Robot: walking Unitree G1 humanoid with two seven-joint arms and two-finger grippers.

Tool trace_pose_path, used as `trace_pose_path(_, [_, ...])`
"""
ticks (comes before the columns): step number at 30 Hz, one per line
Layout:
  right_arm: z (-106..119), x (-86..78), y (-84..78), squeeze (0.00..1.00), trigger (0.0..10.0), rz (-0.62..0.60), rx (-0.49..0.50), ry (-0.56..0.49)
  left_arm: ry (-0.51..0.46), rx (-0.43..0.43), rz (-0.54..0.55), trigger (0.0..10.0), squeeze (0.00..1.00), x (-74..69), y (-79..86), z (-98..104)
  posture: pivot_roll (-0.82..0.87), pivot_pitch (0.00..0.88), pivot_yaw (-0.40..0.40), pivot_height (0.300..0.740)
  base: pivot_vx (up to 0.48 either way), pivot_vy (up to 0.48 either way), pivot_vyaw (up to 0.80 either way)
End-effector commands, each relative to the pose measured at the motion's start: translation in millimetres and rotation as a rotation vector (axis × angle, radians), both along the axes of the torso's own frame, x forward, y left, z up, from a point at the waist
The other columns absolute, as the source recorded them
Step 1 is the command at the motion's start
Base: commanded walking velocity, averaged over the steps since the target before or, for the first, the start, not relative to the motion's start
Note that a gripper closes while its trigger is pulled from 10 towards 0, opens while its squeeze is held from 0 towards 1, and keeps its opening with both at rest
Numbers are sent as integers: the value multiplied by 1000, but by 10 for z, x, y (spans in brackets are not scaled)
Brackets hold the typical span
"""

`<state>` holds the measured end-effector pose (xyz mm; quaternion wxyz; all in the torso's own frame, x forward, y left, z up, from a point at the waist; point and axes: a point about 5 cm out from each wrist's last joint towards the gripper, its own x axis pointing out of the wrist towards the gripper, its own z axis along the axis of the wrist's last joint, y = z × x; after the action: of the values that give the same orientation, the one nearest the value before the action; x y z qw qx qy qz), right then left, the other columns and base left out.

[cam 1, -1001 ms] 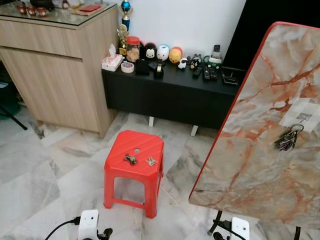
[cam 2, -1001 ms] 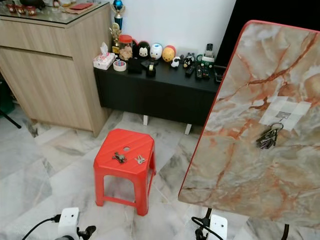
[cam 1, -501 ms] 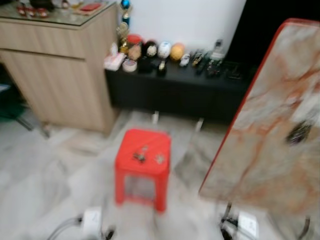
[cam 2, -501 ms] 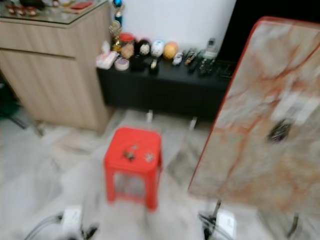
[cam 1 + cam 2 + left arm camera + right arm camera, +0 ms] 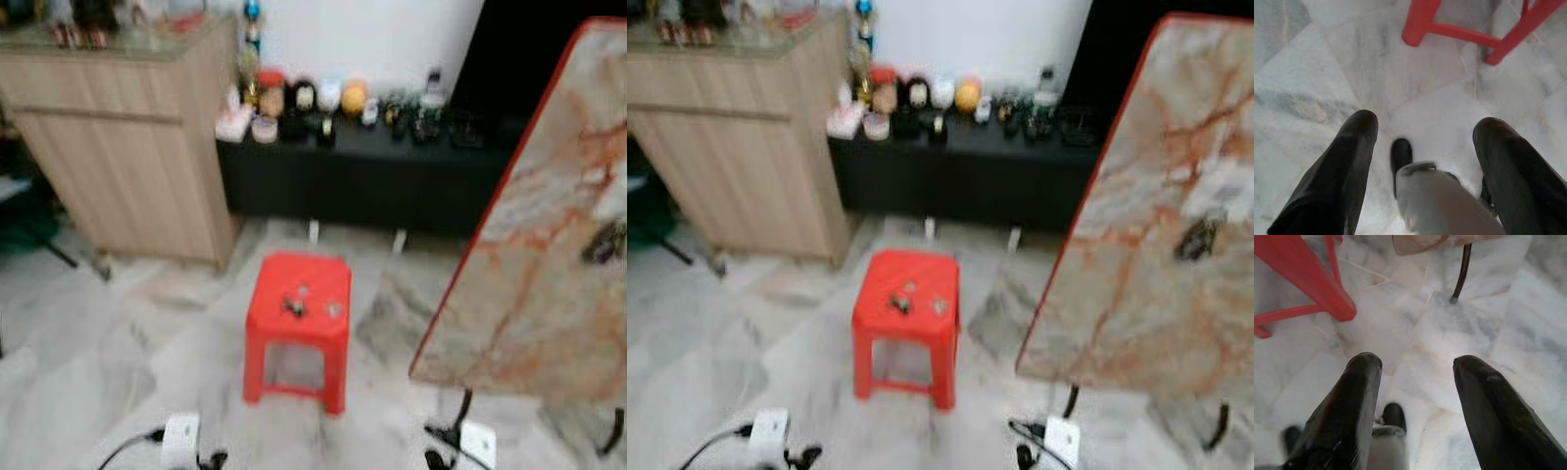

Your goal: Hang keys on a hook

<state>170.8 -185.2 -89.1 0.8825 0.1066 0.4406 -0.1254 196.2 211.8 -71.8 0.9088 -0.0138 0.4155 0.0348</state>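
Note:
A red plastic stool stands on the marble floor ahead. On its seat lie a dark bunch of keys and a smaller key. To the right leans a tilted marble-patterned board with a red edge. Another key bunch hangs on it below a white hook patch. Both arms hang low at my sides. The left gripper is open and empty over the floor near the stool's legs. The right gripper is open and empty too, between the stool and the board's stand leg.
A wooden cabinet stands at the left. A low black console with figurines and remotes runs along the back wall. The board's dark stand legs sit on the floor at the right.
The head views have shifted and blurred, so the camera is moving. The stool now looks smaller and further right. Both arms still hang down.

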Motion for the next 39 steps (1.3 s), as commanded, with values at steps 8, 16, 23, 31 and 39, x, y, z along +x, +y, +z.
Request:
trace_pose_path(8, [29, 70, 54, 0, 10000, 10, 7, -27, 41, 10, 2, 10000, 0, -112, 44, -52, 32, 0, -75, 740, 0, 287, 0])
trace_pose_path(16, [16, 39, 41, 0, 10000, 7, 6, -18, 39, 10, 2, 10000, 0, -107, 44, -49, 32, 0, -75, 740, 0, 289, 0])
trace_pose_path(23, [8, 25, 45, 0, 10000, 5, 9, -12, 38, 10, 5, 10000, 0, -101, 50, -46, 35, 0, -74, 740, 0, 291, 0])
trace_pose_path(31, [2, 14, 40, 0, 10000, 7, 11, -6, 37, 12, 3, 10000, 0, -103, 53, -45, 37, 0, -76, 740, 0, 370, 0])
trace_pose_path(39, [-5, -5, 27, 0, 10000, 11, 10, 1, 35, 11, 1, 10000, 0, -102, 51, -44, 37, 0, -77, 740, 0, 374, 0])
